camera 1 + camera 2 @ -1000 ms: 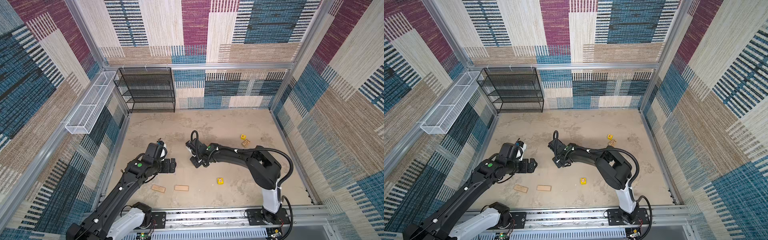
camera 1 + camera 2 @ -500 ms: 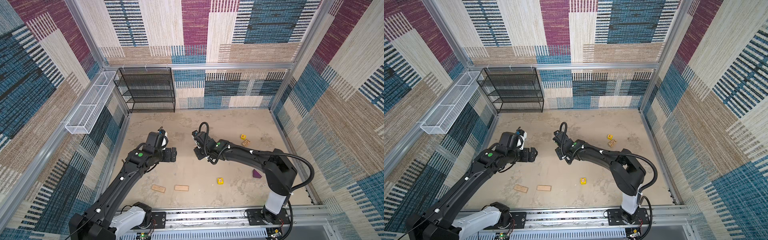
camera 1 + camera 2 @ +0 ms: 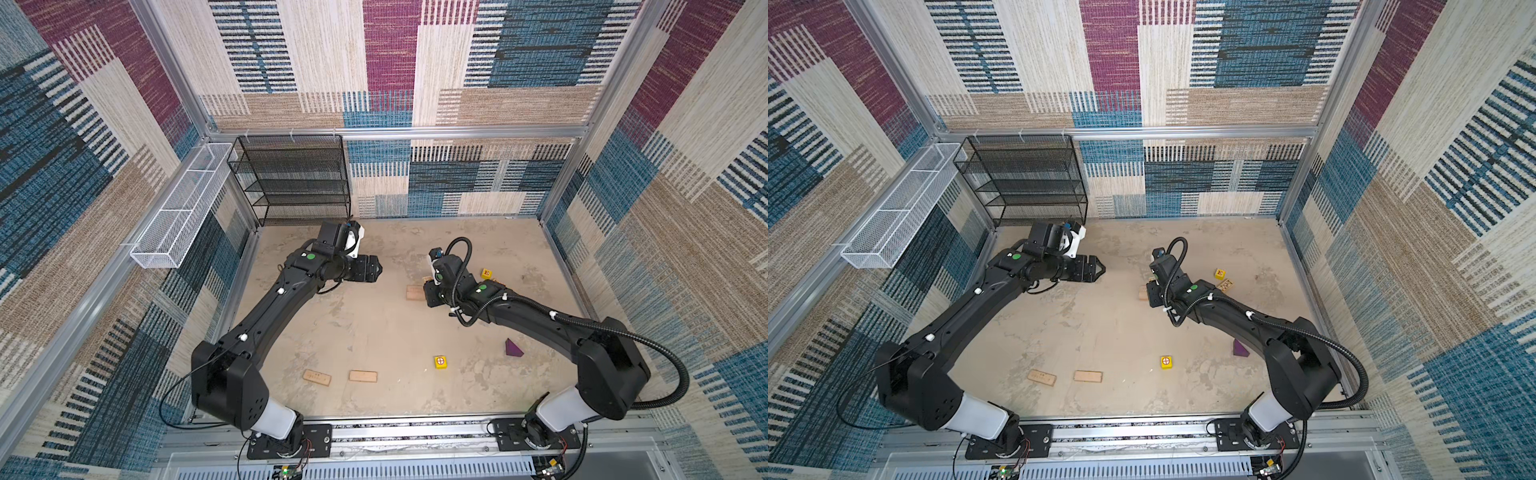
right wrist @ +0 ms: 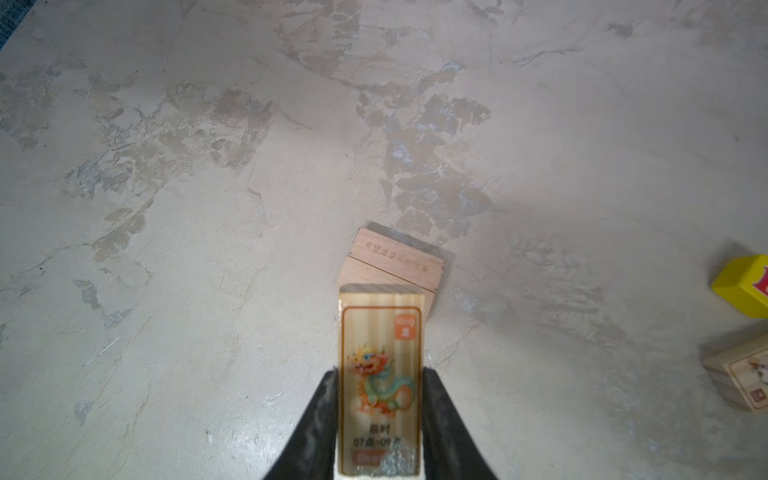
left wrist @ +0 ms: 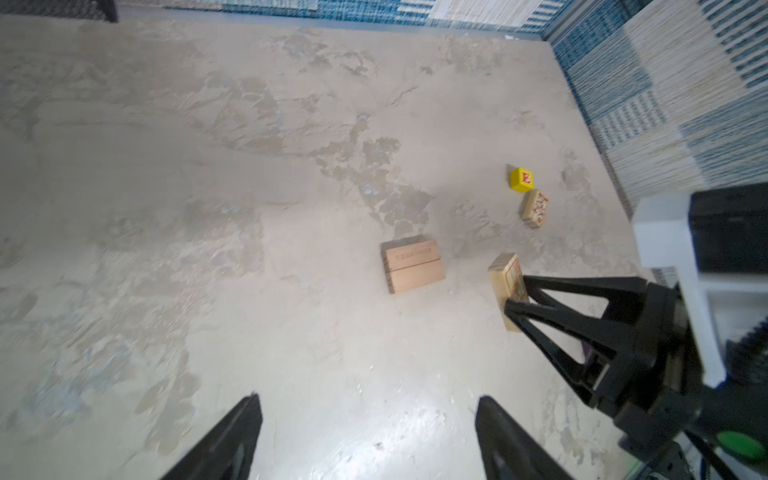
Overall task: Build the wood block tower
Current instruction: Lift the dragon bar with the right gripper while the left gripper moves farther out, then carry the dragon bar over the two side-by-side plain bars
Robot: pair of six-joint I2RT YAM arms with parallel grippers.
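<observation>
Grips dragon-printed plank (image 4: 379, 324) by its long edges in right tool (image 4: 380, 374), near two flat planks (image 4: 395, 266) toward the far edge of the tabletop (image 3: 374, 332), likely for crossing over them; holds left tool (image 5: 368, 397) parted, empty, well apart

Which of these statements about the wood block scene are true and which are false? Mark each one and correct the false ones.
1. The right gripper is closed on a printed plank. True.
2. The purple wedge sits on top of a stack. False: it lies alone on the floor.
3. The left gripper holds a yellow cube. False: its jaws stand apart with nothing between them.
4. Two tan planks lie flat near the arm bases, not touching each other. True.
</observation>
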